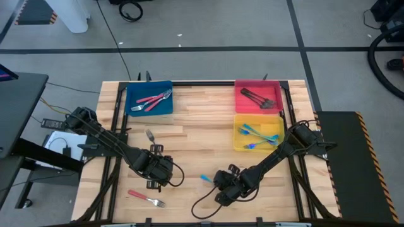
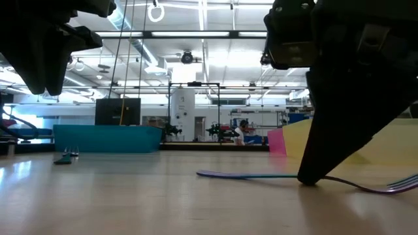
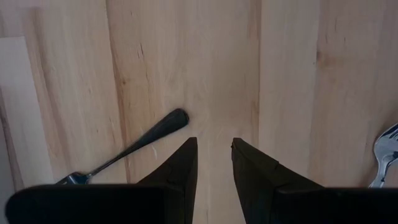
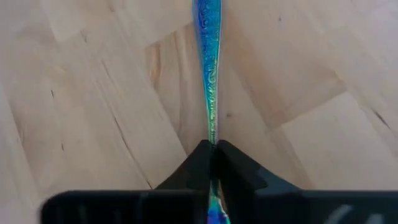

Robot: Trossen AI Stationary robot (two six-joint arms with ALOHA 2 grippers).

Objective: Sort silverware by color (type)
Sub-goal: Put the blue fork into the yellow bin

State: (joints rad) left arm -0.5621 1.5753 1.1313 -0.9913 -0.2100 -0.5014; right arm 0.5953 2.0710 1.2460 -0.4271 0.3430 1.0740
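A light blue fork (image 4: 208, 56) lies on the wooden table (image 1: 189, 148) near its front middle, and my right gripper (image 4: 213, 149) is shut on it. In the low view the fork (image 2: 248, 175) rests flat beside my right gripper (image 2: 310, 177). My left gripper (image 3: 214, 152) hangs open over bare wood at the front left, pointing down. A dark metal fork (image 3: 134, 148) lies beside it, untouched. A red-handled fork (image 1: 146, 198) lies near the front edge. My right gripper pinches the blue fork's thin neck (image 4: 212, 134) between its two fingertips. The fingers come slanting down from the table's right. The handle (image 4: 207, 37) runs straight out ahead of them. The fork lies level on the table, tines (image 2: 401, 187) on the other side of the fingers.
At the back left a blue tray (image 1: 165, 107) holds red-handled forks. A red tray (image 1: 240, 101) at the back right holds dark forks. Just in front of it a yellow tray (image 1: 238, 142) holds light blue forks. Silver tines (image 3: 387, 155) show near my left gripper.
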